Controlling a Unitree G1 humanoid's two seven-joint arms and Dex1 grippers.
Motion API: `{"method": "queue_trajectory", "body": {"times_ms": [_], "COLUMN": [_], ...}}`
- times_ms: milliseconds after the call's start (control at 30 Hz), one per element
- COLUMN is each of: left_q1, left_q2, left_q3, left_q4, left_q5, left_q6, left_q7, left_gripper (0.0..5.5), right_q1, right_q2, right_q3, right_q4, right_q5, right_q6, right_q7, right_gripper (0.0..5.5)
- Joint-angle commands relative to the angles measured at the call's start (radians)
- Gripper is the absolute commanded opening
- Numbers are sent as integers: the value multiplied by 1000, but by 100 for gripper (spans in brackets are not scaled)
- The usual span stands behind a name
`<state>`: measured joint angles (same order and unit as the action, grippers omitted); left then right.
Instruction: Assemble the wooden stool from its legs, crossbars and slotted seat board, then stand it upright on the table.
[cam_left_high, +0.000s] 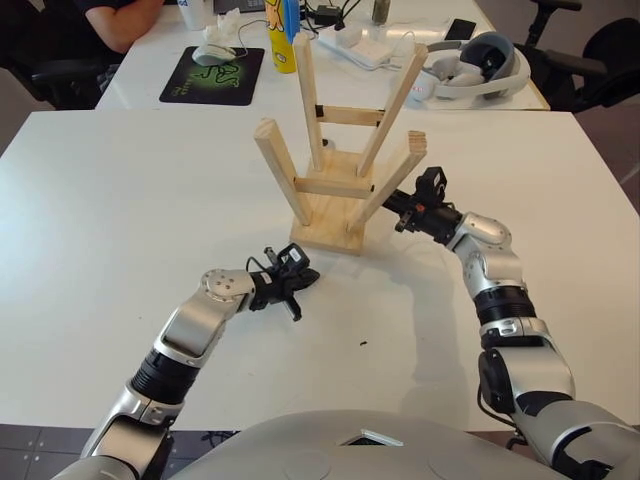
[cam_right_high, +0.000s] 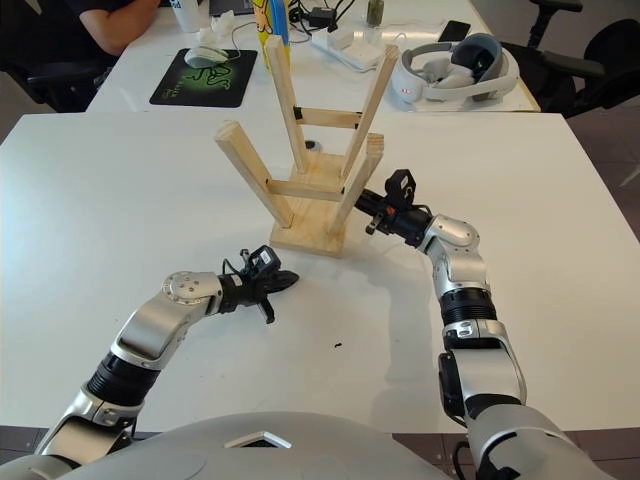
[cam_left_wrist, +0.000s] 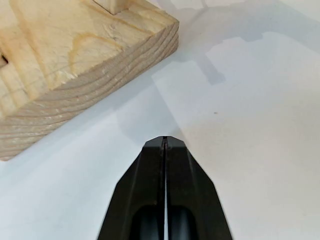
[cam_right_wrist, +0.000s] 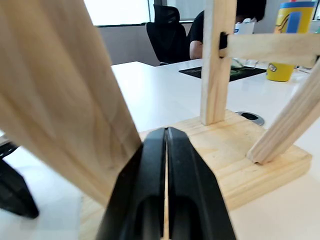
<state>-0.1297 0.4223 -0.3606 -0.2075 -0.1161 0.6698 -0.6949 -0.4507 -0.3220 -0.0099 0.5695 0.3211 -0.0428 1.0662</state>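
The wooden stool (cam_left_high: 340, 170) stands upside down mid-table, its slotted seat board (cam_left_high: 333, 228) flat on the white surface and its legs pointing up and splayed. Crossbars (cam_left_high: 334, 186) join the legs. My left gripper (cam_left_high: 309, 277) lies low on the table just in front of the board's near corner (cam_left_wrist: 100, 55), shut and holding nothing, a short gap away from the wood. My right gripper (cam_left_high: 392, 206) is at the right side of the stool, shut, its tip (cam_right_wrist: 166, 132) right beside the lower part of the near right leg (cam_right_wrist: 60, 95), above the seat board.
Behind the work table a second table carries a black mouse pad (cam_left_high: 213, 76) with a mouse, a yellow cup (cam_left_high: 283, 42), a power strip (cam_left_high: 352, 45) and a VR headset. Open white tabletop lies left, right and front of the stool.
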Motion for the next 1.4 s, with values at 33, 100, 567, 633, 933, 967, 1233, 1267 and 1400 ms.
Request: {"method": "queue_trajectory", "body": {"times_ms": [33, 100, 567, 633, 933, 967, 1233, 1267, 1400], "left_q1": [26, 18, -50, -41, -31, -33, -108, -120, -150], "left_q2": [164, 227, 264, 223, 126, 126, 119, 110, 92], "left_q3": [105, 147, 208, 193, 160, 160, 153, 149, 137], "left_q4": [78, 147, 322, 308, 221, 213, 282, 298, 346], "left_q5": [8, 18, 41, 37, 42, 42, 61, 63, 72], "left_q6": [-2, -41, -163, -157, -102, -96, -124, -130, -152], "left_q7": [-48, -68, -59, -42, 12, 12, 5, 7, 10], "left_gripper": [1, 1, 1, 1, 1, 1, 1, 1, 1], "right_q1": [100, 134, 313, 368, 160, 143, 1, -5, -7], "right_q2": [9, 35, -47, -120, -34, -26, 48, 75, 169], "right_q3": [133, 197, 225, 137, 123, 121, 119, 160, 253], "right_q4": [-220, -331, -724, -669, -354, -334, -175, -184, -206], "right_q5": [-24, -27, 10, -14, -171, -181, -173, -179, -179], "right_q6": [65, 92, 355, 337, 164, 157, 13, 9, 13], "right_q7": [67, 54, -89, -125, -332, -351, -332, -300, -252], "right_gripper": [0, 0, 0, 0, 0, 0, 0, 0, 0]}}
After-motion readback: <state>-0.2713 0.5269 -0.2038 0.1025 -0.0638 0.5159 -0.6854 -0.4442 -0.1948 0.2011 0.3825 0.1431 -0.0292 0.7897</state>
